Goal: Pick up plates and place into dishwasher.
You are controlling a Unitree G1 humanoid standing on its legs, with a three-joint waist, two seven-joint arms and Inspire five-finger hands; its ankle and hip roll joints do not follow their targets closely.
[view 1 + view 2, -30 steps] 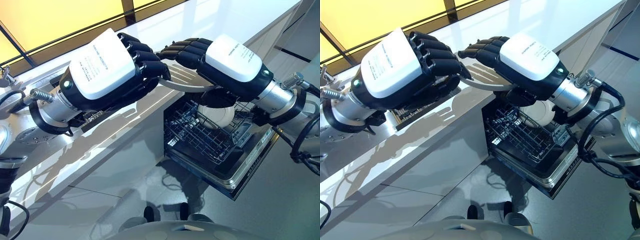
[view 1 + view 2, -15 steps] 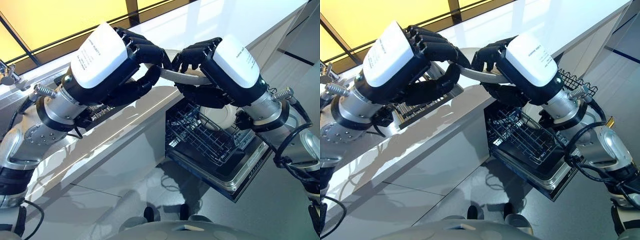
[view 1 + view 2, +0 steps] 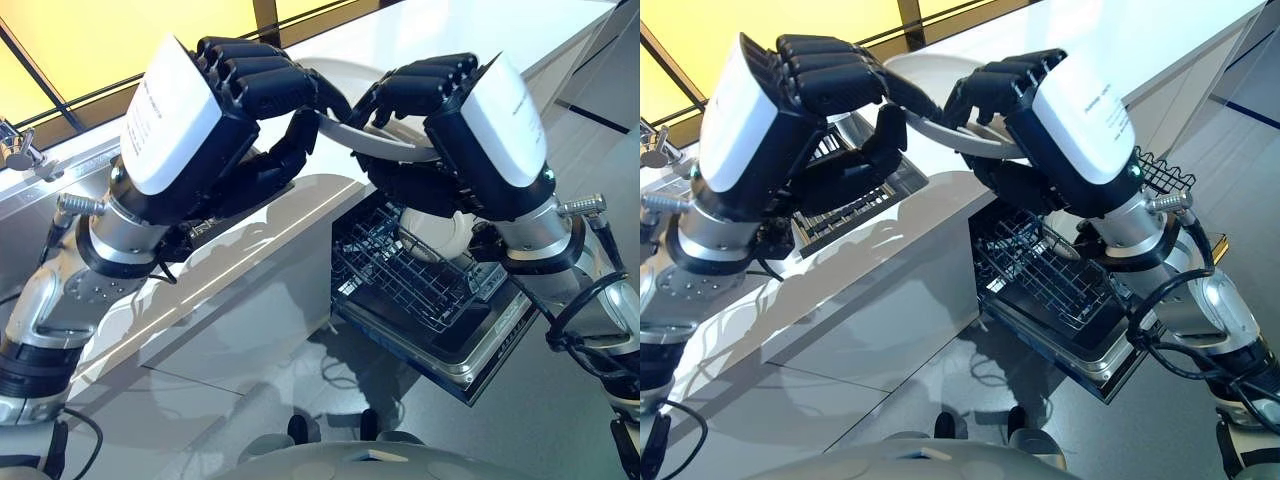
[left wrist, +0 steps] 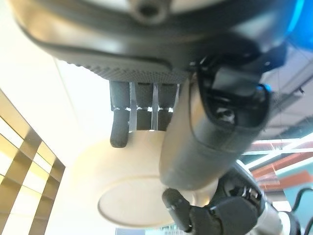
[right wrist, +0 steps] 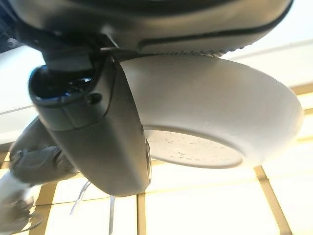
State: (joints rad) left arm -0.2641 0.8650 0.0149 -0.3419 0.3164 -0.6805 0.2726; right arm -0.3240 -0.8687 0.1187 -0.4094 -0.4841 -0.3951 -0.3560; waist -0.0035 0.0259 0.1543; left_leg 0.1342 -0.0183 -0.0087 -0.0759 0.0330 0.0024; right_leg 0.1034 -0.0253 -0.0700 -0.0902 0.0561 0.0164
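A white plate [image 3: 388,149] hangs in the air between my two hands, over the counter edge and above the open dishwasher [image 3: 470,352]. My left hand [image 3: 195,130] curls round its left rim, fingers over the top and thumb beneath. My right hand [image 3: 490,125] clamps the right rim the same way. The left wrist view shows the plate's underside [image 4: 129,203] past my thumb [image 4: 195,142]. The right wrist view shows the plate [image 5: 220,103] pinched against my thumb [image 5: 98,132]. A white dish [image 3: 437,230] stands in the pulled-out wire rack [image 3: 385,268].
The white counter [image 3: 870,260] runs diagonally, with a slatted drain grid [image 3: 845,200] set into it under my left hand. A tap [image 3: 14,150] stands at the far left. The dishwasher door [image 3: 1110,365] juts out over the grey floor.
Both hands have lifted the plate further up and turned their backs outward, so the plate sits higher and more tilted between them.
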